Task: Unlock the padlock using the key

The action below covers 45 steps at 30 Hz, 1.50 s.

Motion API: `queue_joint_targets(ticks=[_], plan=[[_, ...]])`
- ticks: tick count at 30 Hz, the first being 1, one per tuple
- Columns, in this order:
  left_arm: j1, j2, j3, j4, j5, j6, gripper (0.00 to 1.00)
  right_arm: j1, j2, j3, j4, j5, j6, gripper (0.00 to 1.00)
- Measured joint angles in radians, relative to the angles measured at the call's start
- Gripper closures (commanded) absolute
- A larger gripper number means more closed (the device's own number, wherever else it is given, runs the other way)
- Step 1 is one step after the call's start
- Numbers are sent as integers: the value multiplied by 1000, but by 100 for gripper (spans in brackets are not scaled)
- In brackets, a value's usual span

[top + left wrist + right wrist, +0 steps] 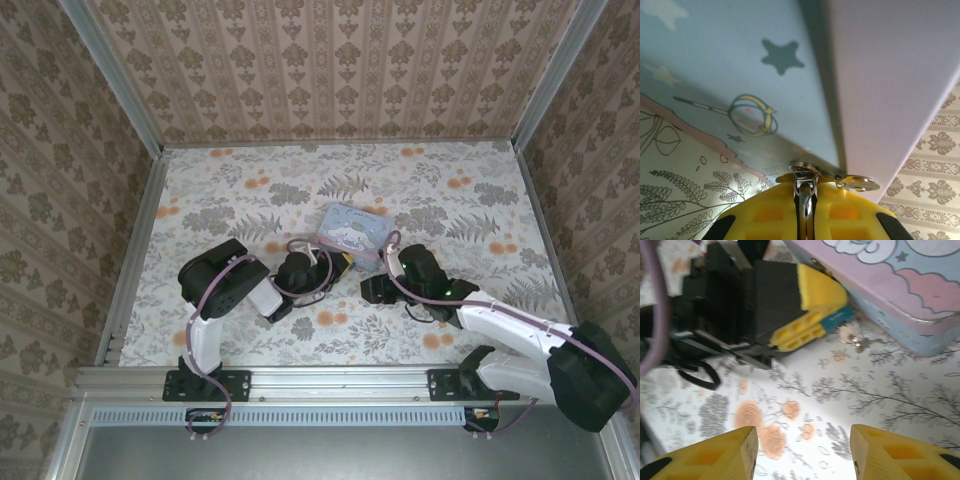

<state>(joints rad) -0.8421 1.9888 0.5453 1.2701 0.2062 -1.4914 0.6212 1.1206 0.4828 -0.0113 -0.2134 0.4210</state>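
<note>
The padlock (838, 318) is tiny, and its teal-tinged body pokes out between the yellow fingers of my left gripper (830, 310), which is shut on it. In the left wrist view, thin silvery metal (804, 186) sits pinched in the shut left gripper (805, 181), pressed against the tin. A small silvery key (860, 182) hangs on a ring beside it; in the right wrist view the key (854, 337) hangs at the left fingertips by the tin. My right gripper (802, 436) is open over bare tablecloth, a short way from the padlock. From above, the left gripper (341, 264) and right gripper (371, 288) face each other.
The pastel cartoon tin box (355, 229) lies just behind both grippers, touching the left fingers. A flowered cloth covers the table (250, 190). Patterned walls and metal rails (130, 260) enclose it. Purple cables loop over the left wrist (300, 262).
</note>
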Motion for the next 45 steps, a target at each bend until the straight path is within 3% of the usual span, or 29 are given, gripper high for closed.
queue_joint_targets(ticks=[13, 27, 37, 45], plan=[[6, 8, 0, 9, 26, -1, 100, 148, 130, 22, 5, 297, -233, 48], [6, 13, 0, 14, 30, -1, 100, 229, 341, 110, 111, 504, -381, 53], [6, 15, 1, 17, 31, -1, 100, 231, 447, 172, 137, 592, -423, 64], [12, 22, 1, 27, 24, -1, 100, 232, 522, 230, 139, 655, -431, 86]])
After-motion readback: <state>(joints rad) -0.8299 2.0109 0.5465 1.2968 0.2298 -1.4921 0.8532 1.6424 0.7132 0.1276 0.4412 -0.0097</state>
